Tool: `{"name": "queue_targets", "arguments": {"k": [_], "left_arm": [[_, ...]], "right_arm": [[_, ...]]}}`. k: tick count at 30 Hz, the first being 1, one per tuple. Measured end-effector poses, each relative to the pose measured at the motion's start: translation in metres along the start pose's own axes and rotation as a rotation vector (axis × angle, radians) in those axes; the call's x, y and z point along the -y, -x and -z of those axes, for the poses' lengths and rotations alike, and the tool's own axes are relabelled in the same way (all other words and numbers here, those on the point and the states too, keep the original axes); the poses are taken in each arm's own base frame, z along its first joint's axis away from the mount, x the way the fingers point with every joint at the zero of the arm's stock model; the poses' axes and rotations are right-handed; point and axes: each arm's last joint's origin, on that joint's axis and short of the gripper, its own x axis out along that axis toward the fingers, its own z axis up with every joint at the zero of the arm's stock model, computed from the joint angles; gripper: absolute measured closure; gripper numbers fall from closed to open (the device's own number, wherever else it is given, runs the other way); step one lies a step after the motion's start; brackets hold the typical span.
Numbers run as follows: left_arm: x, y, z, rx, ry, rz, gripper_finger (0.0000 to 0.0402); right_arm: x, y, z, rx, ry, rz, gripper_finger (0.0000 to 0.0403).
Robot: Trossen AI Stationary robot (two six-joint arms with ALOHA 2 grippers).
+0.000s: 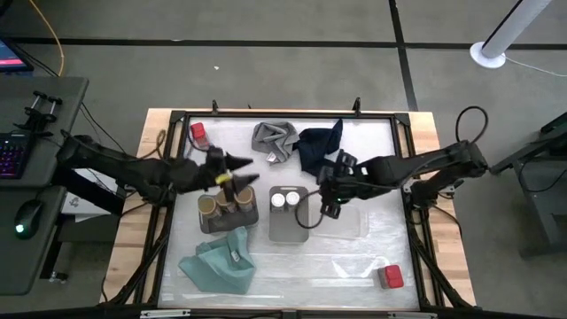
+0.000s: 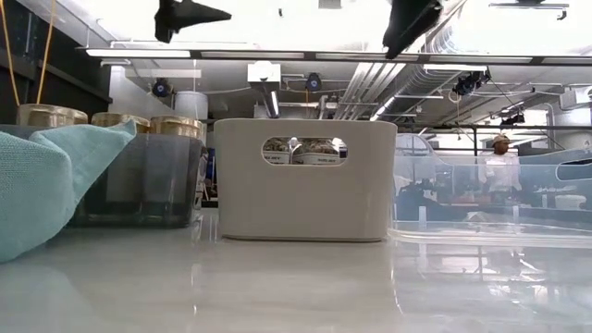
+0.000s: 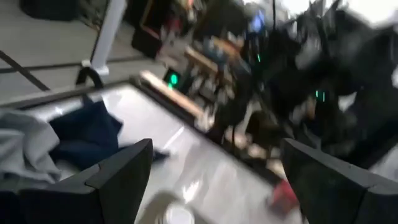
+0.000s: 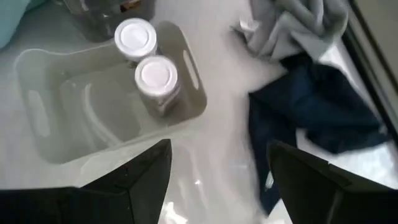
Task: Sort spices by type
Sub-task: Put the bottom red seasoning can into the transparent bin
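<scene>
High view: left gripper (image 1: 246, 170) spread empty above tan-topped jars (image 1: 221, 206) in dark tray (image 1: 229, 217) at centre-left; right gripper (image 1: 326, 197) parted, empty, beside white-topped jars (image 1: 284, 199) in grey bin (image 1: 288, 226); red jars at upper left (image 1: 198, 134) and lower right (image 1: 391, 276). Right wrist view: white-topped jars (image 4: 147, 62) upper left, in bin (image 4: 74, 124).

Count: three tan-top jars (image 1: 221, 206) in the dark bin (image 1: 228, 221), two white-top jars (image 1: 284, 199) in the grey bin (image 1: 288, 230), two red jars (image 1: 199, 134), three cloths (image 1: 217, 262), one clear tray (image 1: 347, 223).
</scene>
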Motion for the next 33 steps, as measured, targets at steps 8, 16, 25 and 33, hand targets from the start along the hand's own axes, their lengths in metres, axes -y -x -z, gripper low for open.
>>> {"name": "queue_targets", "arguments": {"k": [8, 16, 25, 33], "left_arm": [[-0.010, -0.003, -0.007, -0.024, 0.086, 0.018, 0.0064], [-0.009, -0.018, 0.008, -0.112, 0.070, 0.042, 0.0064], [-0.013, -0.028, 0.009, -0.134, 0.082, 0.079, 0.0064], [-0.016, -0.029, 0.005, -0.132, 0.109, 0.097, 0.0064]], "right_arm": [[-0.029, 0.029, 0.056, -0.197, -0.265, -0.064, 0.0142], [-0.087, 0.044, 0.143, -0.564, -0.746, -0.060, 0.0142], [-0.118, 0.043, 0.204, -0.777, -0.975, 0.057, 0.0142], [-0.119, 0.041, 0.205, -0.781, -0.984, 0.072, 0.0142]]}}
